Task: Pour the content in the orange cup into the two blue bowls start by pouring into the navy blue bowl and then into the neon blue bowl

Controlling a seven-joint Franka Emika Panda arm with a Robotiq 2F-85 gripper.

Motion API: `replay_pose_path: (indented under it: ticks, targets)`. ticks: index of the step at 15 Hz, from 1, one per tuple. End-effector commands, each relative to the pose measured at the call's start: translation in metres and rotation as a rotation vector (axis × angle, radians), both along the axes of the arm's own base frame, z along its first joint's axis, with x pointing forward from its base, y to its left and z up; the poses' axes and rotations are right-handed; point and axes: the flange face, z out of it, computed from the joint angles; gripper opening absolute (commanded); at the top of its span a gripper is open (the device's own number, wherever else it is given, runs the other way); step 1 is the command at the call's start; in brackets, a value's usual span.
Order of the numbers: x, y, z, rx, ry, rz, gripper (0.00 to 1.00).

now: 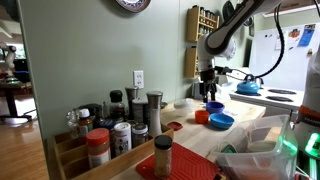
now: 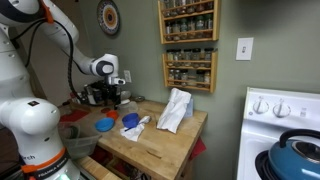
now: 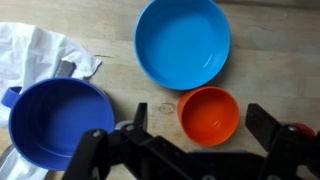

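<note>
Hovering over orange cup (image 3: 209,115) — gripper (image 3: 180,150) pointing down, spread wide, empty — navy blue bowl (image 3: 58,122) just beside

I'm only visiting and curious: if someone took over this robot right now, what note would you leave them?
Gripper: open, holding nothing, hovering over the cup.
Cup: upright on the table, near both bowls, touching the neon one.
Navy bowl and neon bowl: both look empty.
Done: nothing poured, cup not yet grasped.
Left: grasp cup, pour into navy bowl first, then neon bowl.
</note>
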Motion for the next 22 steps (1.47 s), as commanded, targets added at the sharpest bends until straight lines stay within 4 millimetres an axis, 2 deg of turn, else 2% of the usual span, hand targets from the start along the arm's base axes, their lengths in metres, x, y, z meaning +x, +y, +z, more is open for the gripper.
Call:
replay_pose_path:
  ticks: [1,5,15,17,18,19,20,22]
  targets:
    - [0.002,0.002,-0.019,-0.022,-0.030,0.007,1.00]
    - [0.006,0.003,-0.034,-0.032,-0.044,0.026,1.00]
    - [0.008,0.006,-0.058,-0.042,-0.050,0.046,0.78]
    - [0.008,0.006,-0.061,-0.042,-0.051,0.045,0.64]
    - [0.009,0.006,-0.062,-0.043,-0.052,0.044,0.60]
    - [0.009,0.006,-0.062,-0.044,-0.053,0.045,0.60]
    - [0.009,0.006,-0.062,-0.044,-0.054,0.044,0.49]
    - [0.009,0.006,-0.063,-0.045,-0.054,0.042,0.34]
